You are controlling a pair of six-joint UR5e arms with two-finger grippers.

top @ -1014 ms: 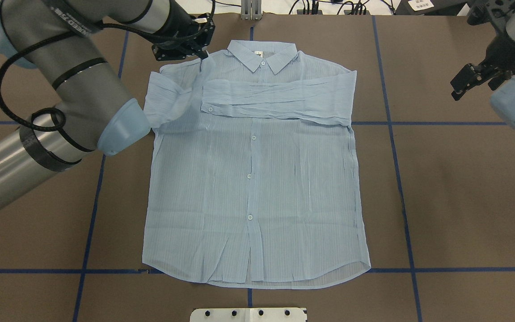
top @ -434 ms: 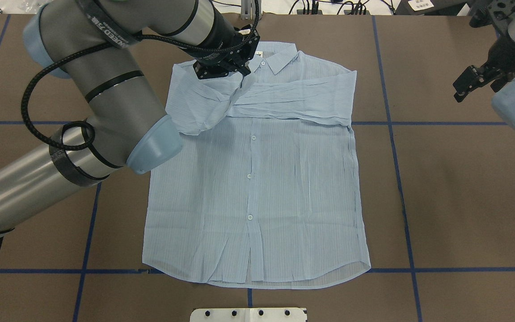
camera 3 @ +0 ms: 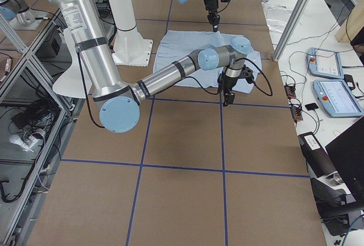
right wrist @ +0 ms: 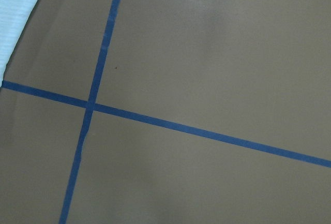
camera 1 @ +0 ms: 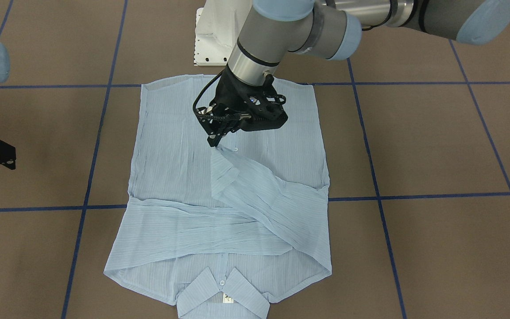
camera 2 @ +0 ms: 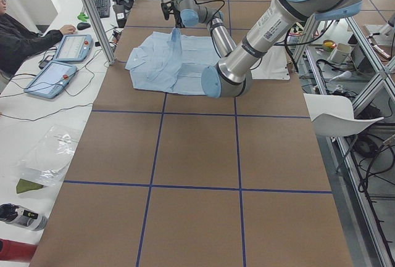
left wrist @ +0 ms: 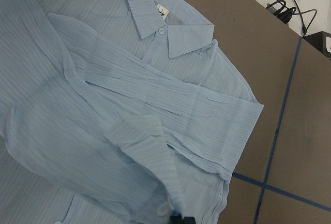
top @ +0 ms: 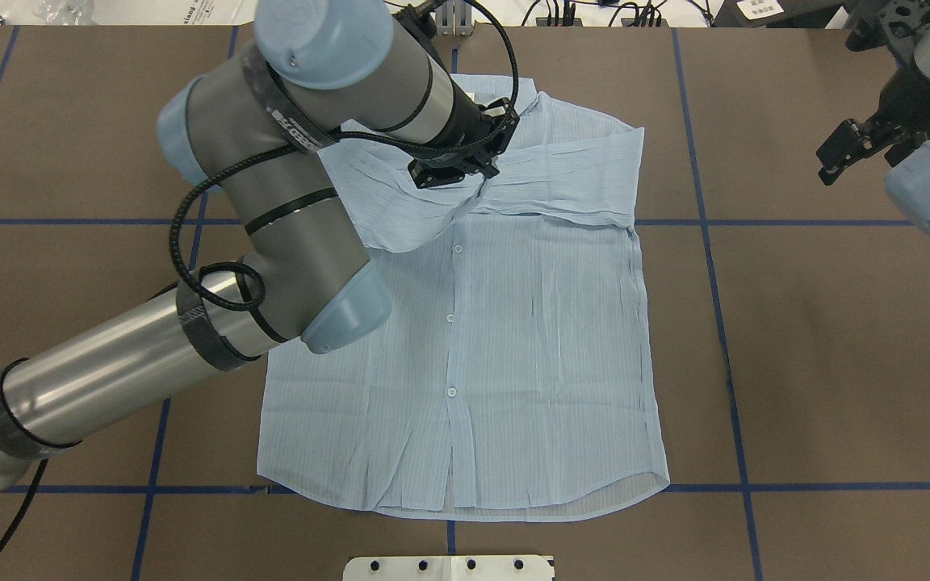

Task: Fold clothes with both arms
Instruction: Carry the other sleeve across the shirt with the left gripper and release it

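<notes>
Since the earlier frame the left gripper (camera 1: 215, 142) has moved from beside the collar (camera 1: 223, 294) out over the chest, dragging a sleeve (camera 1: 259, 190) along. It is clenched on that sleeve's cuff end, holding it lifted just over the button line. The pale blue, finely striped long-sleeved shirt (top: 529, 347) lies flat and front-up in the middle of the brown surface with blue tape lines (top: 836, 363). Its other sleeve (camera 1: 179, 226) is folded straight across the chest. The held sleeve crosses over it at a slant (its shoulder end still lies on the shirt). The right gripper (top: 836, 153) hangs well apart over bare surface, grasping nothing; I cannot tell how its jaws stand.
</notes>
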